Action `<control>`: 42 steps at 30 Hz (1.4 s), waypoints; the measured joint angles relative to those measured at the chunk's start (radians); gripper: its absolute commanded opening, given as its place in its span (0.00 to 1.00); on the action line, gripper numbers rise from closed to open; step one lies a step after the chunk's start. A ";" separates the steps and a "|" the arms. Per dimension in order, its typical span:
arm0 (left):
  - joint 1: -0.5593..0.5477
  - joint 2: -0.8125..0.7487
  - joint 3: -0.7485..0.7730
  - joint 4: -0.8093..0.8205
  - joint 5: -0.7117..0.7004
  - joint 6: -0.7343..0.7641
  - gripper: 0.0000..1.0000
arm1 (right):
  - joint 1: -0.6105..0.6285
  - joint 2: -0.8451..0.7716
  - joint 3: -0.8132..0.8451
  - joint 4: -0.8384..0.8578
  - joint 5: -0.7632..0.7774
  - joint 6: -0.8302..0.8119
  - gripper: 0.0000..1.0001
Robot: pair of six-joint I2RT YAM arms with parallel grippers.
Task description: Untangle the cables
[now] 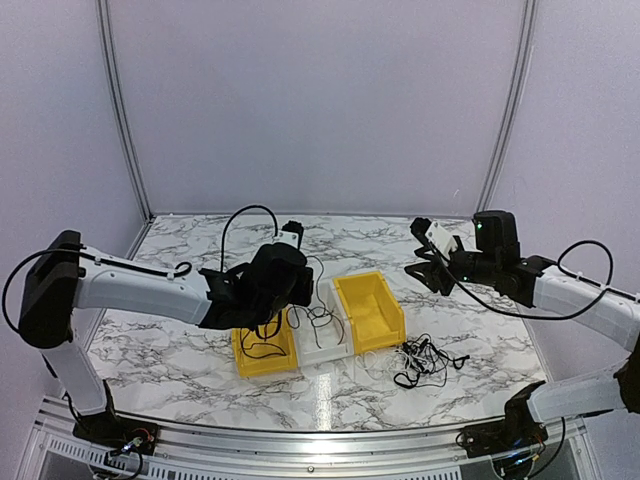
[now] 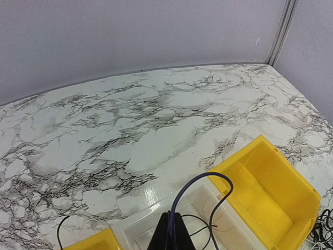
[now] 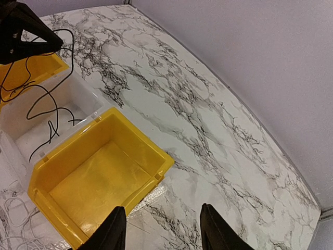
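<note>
My left gripper (image 1: pixel 300 292) is shut on a thin dark cable (image 2: pixel 204 179) and holds it above the clear white bin (image 2: pixel 136 225). The cable arcs up from the fingertips (image 2: pixel 174 229) and hangs down into that bin; it also shows in the right wrist view (image 3: pixel 47 99). Another black cable (image 1: pixel 262 345) lies in the left yellow bin (image 1: pixel 243 365). A tangle of black and pale cables (image 1: pixel 425 360) lies on the marble table to the right of the bins. My right gripper (image 1: pixel 425 270) is open and empty, raised above the table beyond the right yellow bin (image 3: pixel 140 138).
Three bins stand in a row: left yellow, clear white (image 1: pixel 330 352), right yellow (image 1: pixel 392 318). The right yellow bin holds nothing. Grey walls close the table at the back and sides. Pale cable loops (image 3: pixel 13 219) lie by the right yellow bin's near corner.
</note>
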 measured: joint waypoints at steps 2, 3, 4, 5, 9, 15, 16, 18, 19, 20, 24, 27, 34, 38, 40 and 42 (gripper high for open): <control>0.000 0.046 0.038 0.000 0.019 0.000 0.00 | 0.000 0.001 0.000 -0.001 0.000 -0.002 0.48; 0.000 0.067 0.056 0.000 0.029 -0.001 0.00 | 0.000 0.002 0.000 -0.001 0.000 -0.003 0.48; 0.000 0.086 0.070 0.001 0.037 -0.002 0.00 | 0.000 0.002 0.000 -0.001 0.000 -0.004 0.48; 0.000 0.108 0.087 0.000 0.047 -0.003 0.00 | 0.000 0.002 0.000 -0.001 0.000 -0.006 0.48; 0.001 0.156 0.112 0.001 0.088 -0.011 0.00 | 0.000 0.003 0.000 -0.001 0.000 -0.009 0.48; 0.004 0.179 0.151 0.025 0.211 -0.016 0.00 | 0.000 0.026 0.000 -0.008 -0.004 -0.013 0.48; 0.005 0.180 0.157 0.037 0.232 -0.016 0.00 | 0.000 0.029 0.000 -0.012 -0.004 -0.014 0.48; 0.005 0.180 0.166 0.059 0.268 -0.015 0.00 | 0.000 0.032 0.000 -0.018 -0.005 -0.015 0.48; 0.005 0.180 0.167 0.071 0.285 -0.015 0.00 | 0.000 0.033 0.000 -0.019 -0.006 -0.015 0.48; 0.005 0.180 0.167 0.085 0.301 -0.015 0.00 | 0.000 0.033 0.000 -0.019 -0.008 -0.016 0.48; 0.005 0.180 0.134 0.142 0.336 -0.016 0.00 | 0.000 0.033 0.000 -0.021 -0.013 -0.017 0.48; 0.007 0.178 0.072 0.169 0.334 -0.023 0.00 | 0.000 0.033 0.000 -0.021 -0.015 -0.018 0.48; 0.010 0.145 -0.083 0.189 0.268 -0.027 0.00 | 0.000 0.036 0.000 -0.023 -0.022 -0.018 0.48; 0.012 0.071 -0.131 0.187 0.206 -0.027 0.00 | 0.000 0.038 0.000 -0.023 -0.026 -0.019 0.48; 0.015 0.053 -0.131 0.188 0.190 -0.027 0.00 | 0.000 0.040 0.000 -0.024 -0.034 -0.019 0.49; 0.017 0.051 -0.127 0.185 0.186 -0.026 0.00 | 0.000 0.043 0.000 -0.024 -0.041 -0.022 0.49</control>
